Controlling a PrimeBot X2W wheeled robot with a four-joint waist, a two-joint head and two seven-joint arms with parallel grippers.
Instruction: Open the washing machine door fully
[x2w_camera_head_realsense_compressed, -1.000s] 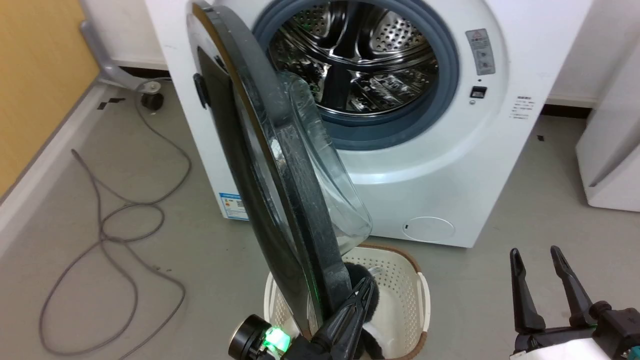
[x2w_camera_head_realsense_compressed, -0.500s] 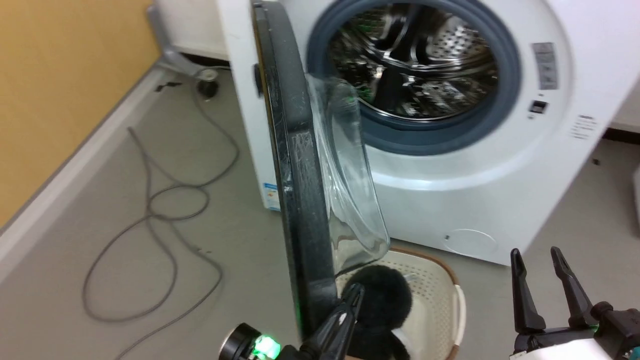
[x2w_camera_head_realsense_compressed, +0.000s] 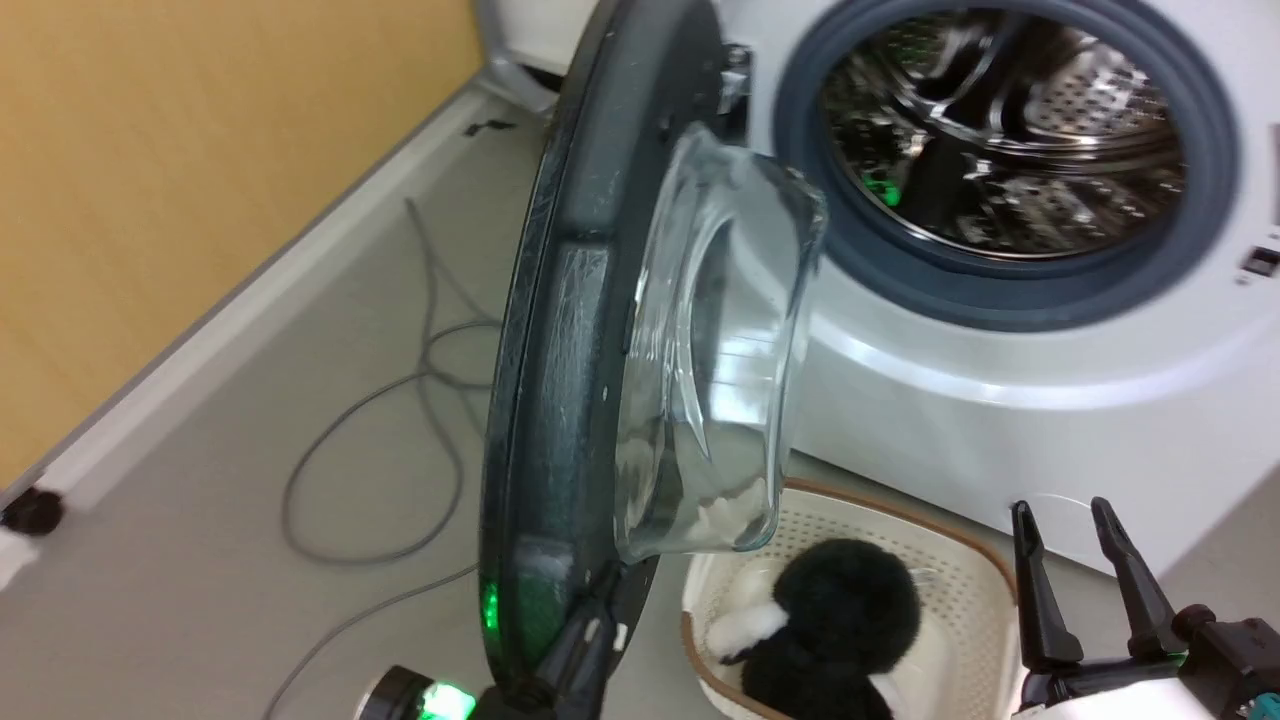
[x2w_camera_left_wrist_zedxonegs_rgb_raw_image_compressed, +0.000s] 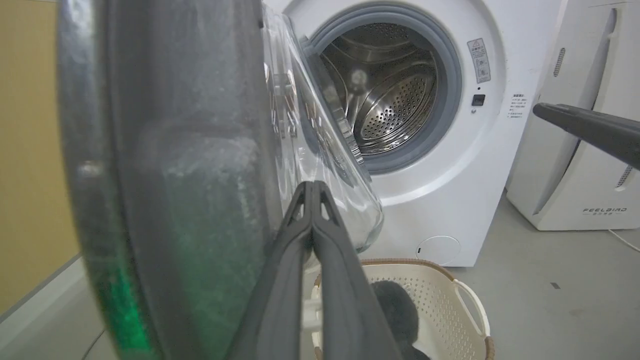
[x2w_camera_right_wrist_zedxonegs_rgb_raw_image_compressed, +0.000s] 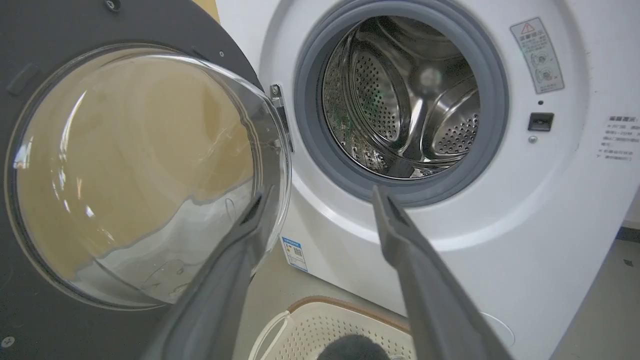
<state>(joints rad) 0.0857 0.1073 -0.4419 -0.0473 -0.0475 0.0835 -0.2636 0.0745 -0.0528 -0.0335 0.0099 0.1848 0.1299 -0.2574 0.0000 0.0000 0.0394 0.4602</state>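
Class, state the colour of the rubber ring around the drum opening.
The rubber ring is grey, seen best in the right wrist view.

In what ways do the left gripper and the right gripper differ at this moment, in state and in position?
The left gripper has its fingers pressed together with nothing between them; the right gripper holds its fingers apart. The left gripper sits at the lower rim of the washing machine door; the right gripper hangs free, away from the door. Both have two long dark fingers.
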